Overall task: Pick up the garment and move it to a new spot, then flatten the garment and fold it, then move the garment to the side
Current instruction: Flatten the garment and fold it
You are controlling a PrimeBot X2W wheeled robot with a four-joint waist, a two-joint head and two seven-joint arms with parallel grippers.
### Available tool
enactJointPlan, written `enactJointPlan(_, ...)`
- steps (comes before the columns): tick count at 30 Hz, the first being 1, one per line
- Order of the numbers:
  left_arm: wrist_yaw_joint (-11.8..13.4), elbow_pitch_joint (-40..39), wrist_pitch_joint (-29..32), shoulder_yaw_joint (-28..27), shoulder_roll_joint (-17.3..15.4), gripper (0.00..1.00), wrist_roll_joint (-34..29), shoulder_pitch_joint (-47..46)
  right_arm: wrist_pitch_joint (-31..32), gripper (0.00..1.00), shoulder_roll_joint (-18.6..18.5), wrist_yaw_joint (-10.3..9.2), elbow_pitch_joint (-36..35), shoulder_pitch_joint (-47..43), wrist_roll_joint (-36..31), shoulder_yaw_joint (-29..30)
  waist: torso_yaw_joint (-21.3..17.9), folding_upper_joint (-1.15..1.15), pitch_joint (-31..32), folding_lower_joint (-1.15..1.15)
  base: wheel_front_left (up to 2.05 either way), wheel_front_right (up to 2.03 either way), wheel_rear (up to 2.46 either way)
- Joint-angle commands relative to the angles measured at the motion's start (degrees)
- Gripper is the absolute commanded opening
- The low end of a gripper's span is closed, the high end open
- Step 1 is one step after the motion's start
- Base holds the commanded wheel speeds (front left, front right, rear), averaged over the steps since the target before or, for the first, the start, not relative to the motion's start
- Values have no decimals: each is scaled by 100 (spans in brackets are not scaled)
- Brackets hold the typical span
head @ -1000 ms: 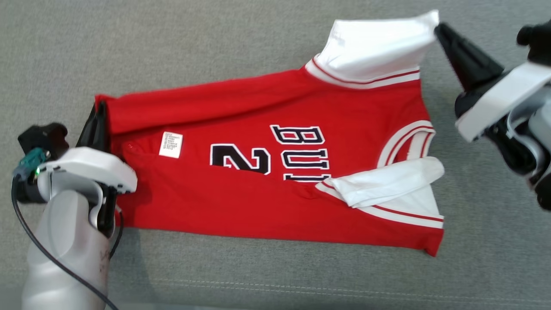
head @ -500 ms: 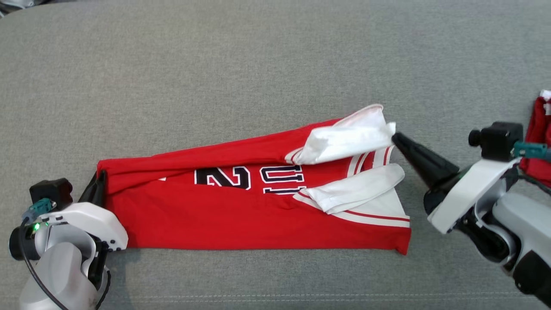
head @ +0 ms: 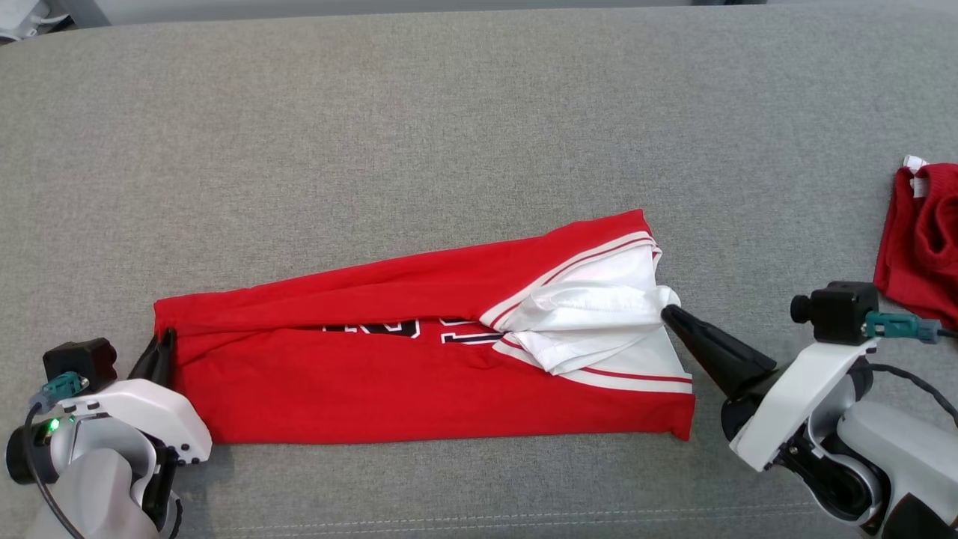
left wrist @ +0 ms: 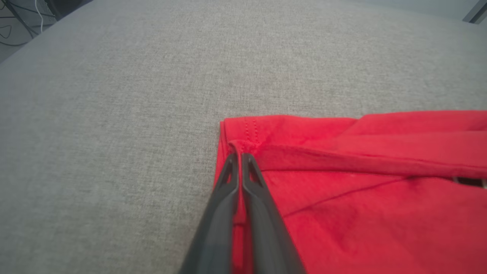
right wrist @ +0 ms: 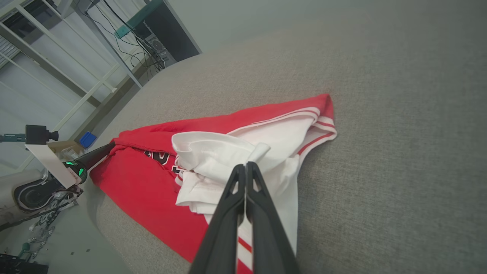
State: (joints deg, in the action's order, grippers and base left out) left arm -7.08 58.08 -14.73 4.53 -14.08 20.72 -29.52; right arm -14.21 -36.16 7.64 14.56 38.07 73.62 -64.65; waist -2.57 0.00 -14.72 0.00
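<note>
While a hem corner [left wrist: 243, 142] is being pinched between the closed fingers of the left gripper [head: 161, 348] and a white sleeve [head: 591, 314] is being clamped by the equally closed right gripper [head: 666, 313], the red basketball jersey [head: 374, 389] is being held stretched lengthwise near the front edge of the grey upholstered surface [head: 449, 112]. Moving and flattening are being judged done. A lengthwise fold is being judged under way, with the move aside outstanding. Black lettering [head: 374, 327] is being hidden by the fold and cannot be read. Another red garment [head: 920, 239] is lying at the right edge.
</note>
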Motion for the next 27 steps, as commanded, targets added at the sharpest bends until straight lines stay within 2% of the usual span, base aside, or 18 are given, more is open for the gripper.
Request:
enactJointPlan(1, -41, -30, -27, -177, -212, 1, 39, 92, -78, 0, -90, -15, -113, -205, 51, 1, 3, 0, 29, 0, 0, 0, 0)
enactJointPlan(3, -32, -41, -27, -193, -186, 0, 14, 149, -78, 0, -75, -15, -122, -257, 108, -44, 18, 0, 69, 0, 0, 0, 0)
enactJointPlan(7, -12, -94, -27, -269, -122, 33, -24, 265, -78, 0, -86, -15, -133, -319, 206, -139, 59, 0, 145, 0, 0, 0, 0)
enactJointPlan(8, -5, -109, -27, -284, -111, 47, -40, 293, -78, 0, -97, -15, -143, -327, 241, -178, 67, 0, 161, 0, 0, 0, 0)
enactJointPlan(9, 14, -118, -27, -319, -94, 71, -39, 323, -78, 0, -112, -15, -149, -334, 274, -202, 75, 0, 175, 0, 0, 0, 0)
enactJointPlan(10, 59, -142, -27, -350, -86, 100, -57, 352, -76, 0, -127, -15, -145, -361, 355, -229, 84, 0, 190, 0, 0, 0, 0)
enactJointPlan(11, 101, -169, -27, -374, -78, 100, -80, 384, -33, 2, -133, -15, -147, -408, 519, -248, 93, 0, 206, 0, 0, 0, 0)
enactJointPlan(12, 129, -196, -27, -411, -63, 100, -88, 418, 5, 42, -153, -15, -142, -427, 644, -258, 102, 0, 224, 0, 0, 0, 0)
enactJointPlan(13, 185, -239, -27, -453, -55, 100, -106, 453, 7, 100, -176, -15, -122, -426, 716, -256, 112, 0, 245, 0, 0, 0, 0)
enactJointPlan(16, 314, -382, -27, -553, -32, 100, -149, 541, -14, 100, -206, -15, -79, -406, 784, -190, 131, 0, 299, 0, 0, 0, 0)
enactJointPlan(20, 652, -999, -27, -839, 35, 100, -303, 815, -69, 100, -163, -15, 258, -393, 648, 242, 164, 0, 392, 0, 0, 0, 0)
enactJointPlan(24, 787, -1751, -27, -1102, 310, 100, -456, 1181, -76, 100, 217, -15, 789, -597, 159, 1102, 256, 0, 436, 0, 0, 0, 0)
enactJointPlan(27, 786, -2191, -27, -1226, 583, 100, -579, 1391, -77, 100, 542, -15, 1129, -779, -185, 1298, 366, 0, 447, 0, 0, 0, 0)
